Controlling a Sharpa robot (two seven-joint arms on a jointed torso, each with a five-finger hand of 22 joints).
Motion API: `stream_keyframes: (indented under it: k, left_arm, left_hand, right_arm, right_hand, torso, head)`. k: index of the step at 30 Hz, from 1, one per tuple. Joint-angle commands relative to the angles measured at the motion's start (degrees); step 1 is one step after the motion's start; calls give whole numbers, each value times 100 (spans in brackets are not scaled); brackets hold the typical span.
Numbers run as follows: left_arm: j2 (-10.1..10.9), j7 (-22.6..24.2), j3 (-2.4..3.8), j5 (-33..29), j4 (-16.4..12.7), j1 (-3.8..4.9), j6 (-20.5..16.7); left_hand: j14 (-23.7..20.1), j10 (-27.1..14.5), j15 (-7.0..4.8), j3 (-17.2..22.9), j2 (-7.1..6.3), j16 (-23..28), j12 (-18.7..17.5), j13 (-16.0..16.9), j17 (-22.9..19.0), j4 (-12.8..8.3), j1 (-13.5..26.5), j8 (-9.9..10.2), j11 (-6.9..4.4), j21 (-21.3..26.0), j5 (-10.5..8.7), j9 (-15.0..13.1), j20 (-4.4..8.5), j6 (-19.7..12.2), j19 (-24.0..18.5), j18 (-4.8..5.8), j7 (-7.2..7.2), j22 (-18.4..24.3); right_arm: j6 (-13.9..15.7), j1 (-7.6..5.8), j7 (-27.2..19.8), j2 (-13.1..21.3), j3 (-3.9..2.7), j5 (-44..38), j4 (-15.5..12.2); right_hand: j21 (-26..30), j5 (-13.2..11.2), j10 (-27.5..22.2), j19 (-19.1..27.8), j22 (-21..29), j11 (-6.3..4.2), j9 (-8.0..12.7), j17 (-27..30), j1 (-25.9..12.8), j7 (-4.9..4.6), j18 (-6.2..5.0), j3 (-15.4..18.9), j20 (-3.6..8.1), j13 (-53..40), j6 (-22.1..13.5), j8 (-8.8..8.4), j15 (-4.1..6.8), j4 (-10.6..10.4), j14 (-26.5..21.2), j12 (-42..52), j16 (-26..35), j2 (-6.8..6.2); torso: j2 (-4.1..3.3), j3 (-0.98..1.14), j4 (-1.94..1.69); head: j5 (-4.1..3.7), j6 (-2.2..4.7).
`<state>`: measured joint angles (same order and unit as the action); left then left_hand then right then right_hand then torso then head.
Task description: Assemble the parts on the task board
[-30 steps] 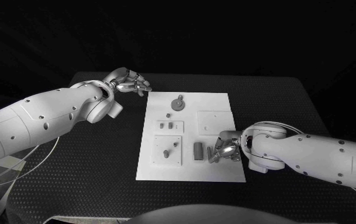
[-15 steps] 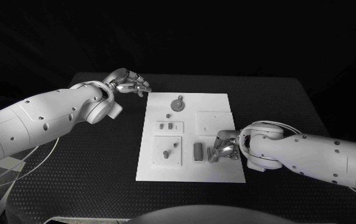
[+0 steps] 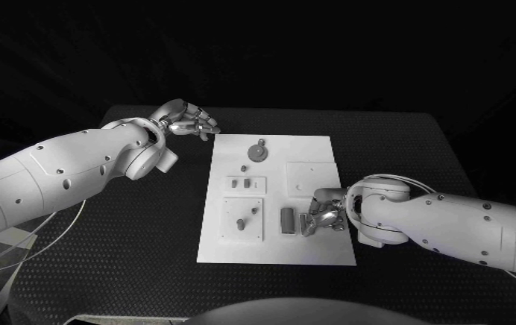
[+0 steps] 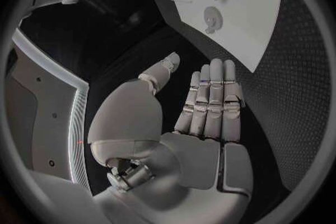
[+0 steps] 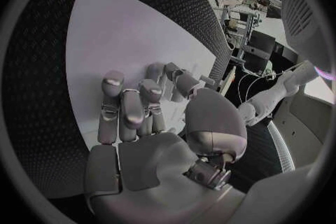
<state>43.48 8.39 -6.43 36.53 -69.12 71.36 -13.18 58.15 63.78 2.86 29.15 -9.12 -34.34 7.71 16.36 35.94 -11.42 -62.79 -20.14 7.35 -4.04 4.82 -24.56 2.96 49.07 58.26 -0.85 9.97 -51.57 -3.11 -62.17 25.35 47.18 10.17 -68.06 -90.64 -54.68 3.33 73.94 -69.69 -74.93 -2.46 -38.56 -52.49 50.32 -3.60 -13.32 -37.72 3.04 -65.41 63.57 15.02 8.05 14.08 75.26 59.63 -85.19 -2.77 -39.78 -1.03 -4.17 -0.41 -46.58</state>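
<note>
Hovering over the near right part of the task board (image 3: 274, 191), the right hand (image 3: 326, 217) has its fingers curled down beside a grey part (image 3: 287, 219); whether it grasps something I cannot tell. At the board's far left corner, the left hand (image 3: 189, 121) hovers over the black table (image 3: 118, 243), released and holding nothing.

Task board (image 3: 277, 198) with grey parts lying on the black table
The white rectangular plate is lying flat, carrying a round disc part (image 3: 258, 150) near its far end, two small blocks (image 3: 246, 182) at mid-left, a peg piece (image 3: 241, 223) lower left, and an upright dark bar (image 3: 287, 219) beside it.
</note>
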Motion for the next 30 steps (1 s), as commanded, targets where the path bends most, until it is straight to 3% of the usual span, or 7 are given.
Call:
stream_keyframes:
  k: [1,10,18,21,22,23,30]
  left_arm:
    - [-10,24,3,21,-10,6,55]
    - [0,36,3,22,0,6,25]
    - [-13,73,3,-128,58,6,0]
    - [-34,85,3,-260,93,6,-7]
    - [-45,90,3,-333,113,5,-8]
    - [-56,94,3,-412,131,5,-6]
    - [-170,93,3,-1474,443,6,71]
  left_hand:
    - [38,-44,-10,3,20,28,35,5,7,41,40,-13,9,-2,-29,9,-5,4,-2,69,3,10]
    - [38,-44,-10,2,20,28,35,5,7,41,40,-13,9,-2,-29,10,-5,4,-2,69,3,10]
    - [38,-44,-10,2,20,28,35,5,7,41,40,-13,9,-2,-29,10,-5,4,-2,69,3,10]
    - [37,-46,-10,-1,14,30,34,5,8,42,44,-9,10,-2,-30,11,-5,-2,-3,70,6,10]
    - [35,-52,-8,-10,-4,36,33,5,12,46,56,3,12,0,-31,17,-7,-24,-7,71,14,12]
    - [34,-52,-8,-10,-4,37,33,5,12,46,56,3,12,0,-31,17,-7,-24,-7,71,14,12]
    - [-154,-38,97,-5,77,271,66,24,-30,56,66,10,-1,40,-28,27,-105,-51,-252,85,25,73]
  right_arm:
    - [-160,54,221,33,50,-141,66]
    - [-382,39,147,222,33,2,-151]
    - [-299,-233,33,330,-160,-39,-243]
    - [-194,-286,-343,288,-247,-150,-66]
    - [-47,-309,-492,256,-253,-173,41]
    - [75,-328,-588,224,-256,-172,138]
    - [1228,-400,-2211,-102,-384,1238,1183]
  right_hand:
    - [-26,16,-4,28,-44,-31,-5,5,12,-4,-168,-11,6,-1,-17,22,19,7,-5,36,-12,52]
    - [-27,25,-1,34,-46,-31,-7,24,82,6,-168,-19,5,0,-5,28,17,116,-13,36,-9,-51]
    - [-27,25,-1,34,-46,-31,-7,24,82,6,-168,-19,5,0,-5,28,17,116,-13,36,-9,-51]
    - [-22,93,-10,35,-41,-14,1,69,-125,-9,-153,86,-21,4,-26,14,6,39,-33,27,5,-342]
    - [10,209,-53,29,-11,19,23,163,-581,-49,-125,173,-39,13,-108,-34,-2,-316,-73,-2,40,-992]
    - [56,-1,-81,2,35,20,33,188,-493,-47,-168,-134,22,17,-133,-51,22,-607,-67,-20,66,-1137]
    - [103,7,-242,116,31,141,67,410,-147,-165,-166,-149,11,-13,-519,-219,-94,-466,-207,-39,166,-970]
  torso:
    - [0,-2,3]
    - [1,1,6]
    - [6,2,6]
    - [9,1,9]
    - [12,1,13]
    - [16,1,16]
    - [89,10,54]
  head:
    - [-1,7]
    - [4,22]
    - [-15,91]
    - [-42,132]
    - [-75,188]
    - [-97,232]
    - [-196,661]
